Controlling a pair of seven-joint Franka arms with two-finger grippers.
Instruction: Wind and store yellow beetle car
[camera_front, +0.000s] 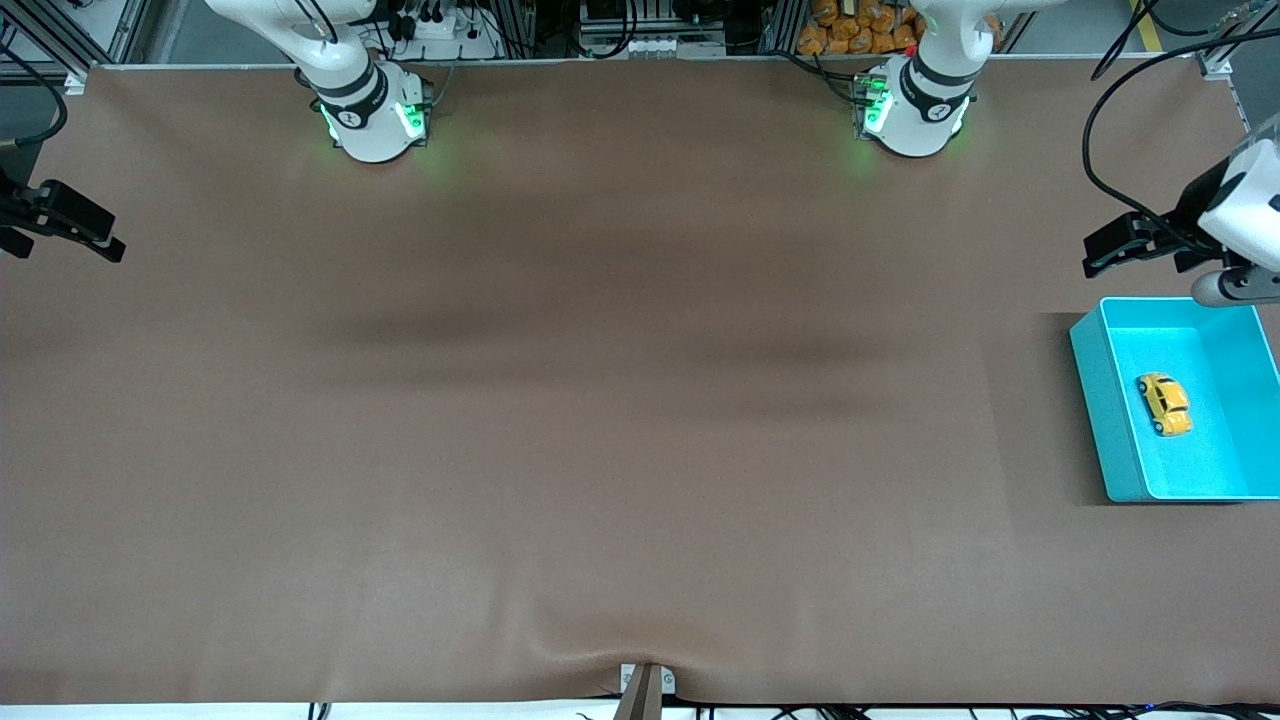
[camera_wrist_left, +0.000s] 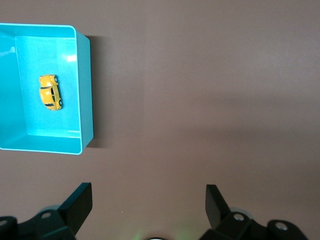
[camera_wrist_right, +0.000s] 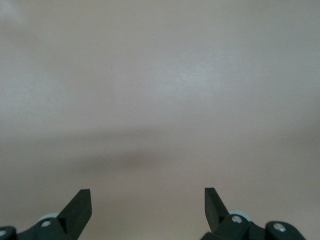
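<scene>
The left gripper (camera_wrist_left: 148, 202) hangs with fingers spread and empty over bare table by the turquoise bin (camera_front: 1110, 420) at the left arm's end. The front view shows the yellow beetle car (camera_front: 1164, 403) lying inside it. The right gripper (camera_wrist_right: 148, 202), also spread and empty, waits at the right arm's end; its wrist view shows only the brown table (camera_wrist_right: 160, 100).

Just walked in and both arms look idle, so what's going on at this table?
Nothing is being handled right now. The yellow beetle car lies inside the turquoise bin at the left arm's end of the table. The left gripper hangs open and empty over the bare table just beside the bin. The right gripper waits open and empty over the right arm's end of the table.
</scene>
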